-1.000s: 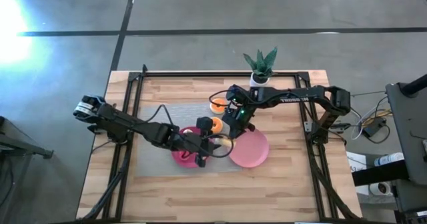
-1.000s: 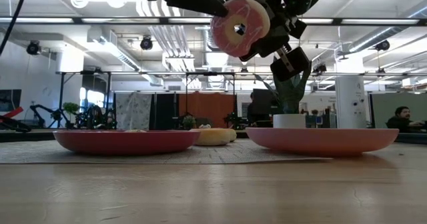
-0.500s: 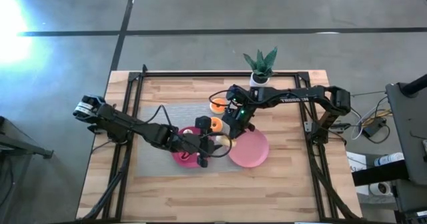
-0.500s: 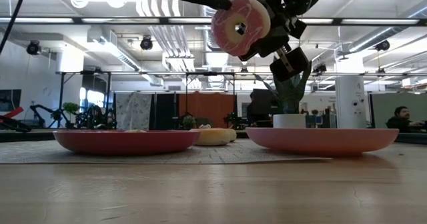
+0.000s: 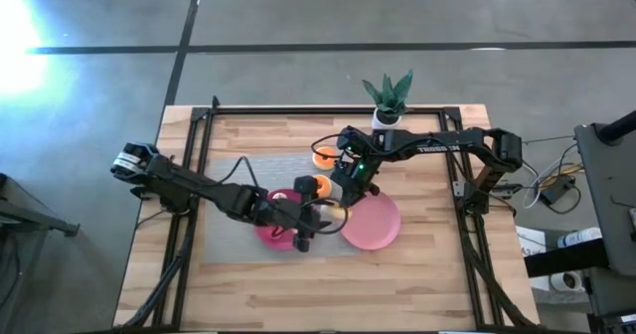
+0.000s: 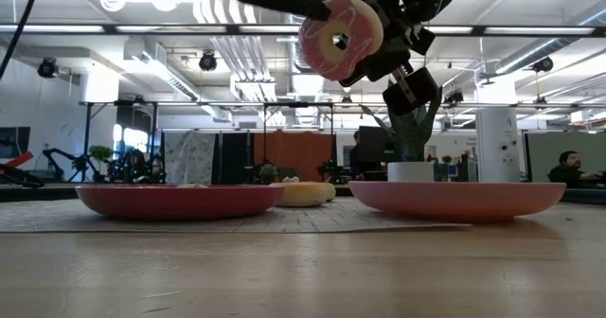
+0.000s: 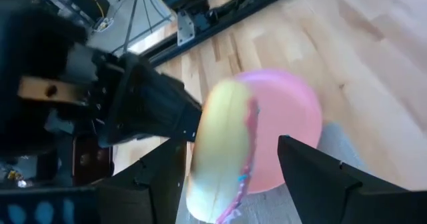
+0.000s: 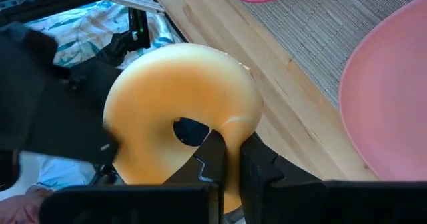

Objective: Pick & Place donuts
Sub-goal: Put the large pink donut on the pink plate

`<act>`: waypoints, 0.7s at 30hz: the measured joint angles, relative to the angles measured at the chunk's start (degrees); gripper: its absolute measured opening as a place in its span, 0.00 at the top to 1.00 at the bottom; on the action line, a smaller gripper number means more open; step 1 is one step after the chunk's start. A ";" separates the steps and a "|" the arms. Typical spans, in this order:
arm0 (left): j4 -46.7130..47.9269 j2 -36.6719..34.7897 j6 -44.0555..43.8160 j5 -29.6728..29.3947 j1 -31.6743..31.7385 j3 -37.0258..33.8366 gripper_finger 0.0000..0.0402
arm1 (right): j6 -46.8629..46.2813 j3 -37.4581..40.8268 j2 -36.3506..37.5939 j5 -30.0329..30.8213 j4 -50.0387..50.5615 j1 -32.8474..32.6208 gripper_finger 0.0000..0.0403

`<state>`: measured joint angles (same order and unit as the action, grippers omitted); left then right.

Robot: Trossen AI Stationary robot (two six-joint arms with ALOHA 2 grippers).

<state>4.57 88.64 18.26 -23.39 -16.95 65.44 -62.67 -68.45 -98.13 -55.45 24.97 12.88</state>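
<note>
Both grippers hang above the middle of the table, the right shut on a donut and the left part open around it. My right gripper has a tan donut with pink icing, also in its wrist view, high above the gap between the magenta plate and the pink plate. Its wrist view shows the donut's plain orange-tan back. Another orange donut lies flat on the grey mat farther back. The pink-iced donut stands on edge between my left gripper's two part-open fingers, which come level from the table's left. The ring is lifted clear, its iced face turned toward the near edge. The left pads are not closed on it. My right gripper pinches the same donut's ring wall, one finger at the hole and one outside. The fingers come from the table's right. The donut is lifted clear above the mat and stands ahead of the fingers.
The grey mat carries both plates. A potted plant stands at the far edge. Black frame rails run along the table's left and right sides. Bare wood lies along the near edge. A person sits far off in the room.
</note>
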 joint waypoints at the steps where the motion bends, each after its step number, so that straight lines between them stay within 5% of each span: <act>1: 0.09 0.29 0.23 -0.01 0.07 -0.03 0.48 | -0.01 0.00 0.00 0.01 0.00 0.00 0.97; 10: -0.60 2.14 1.18 -1.52 0.35 -0.07 0.52 | -0.07 0.00 0.00 0.36 0.03 0.00 0.97; 21: -0.47 2.14 1.32 -2.22 0.34 0.15 0.84 | 0.26 0.00 0.02 3.03 0.04 0.00 0.90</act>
<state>4.10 90.78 19.58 -25.62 -16.61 65.58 -62.41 -68.45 -98.10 -52.42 25.02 12.88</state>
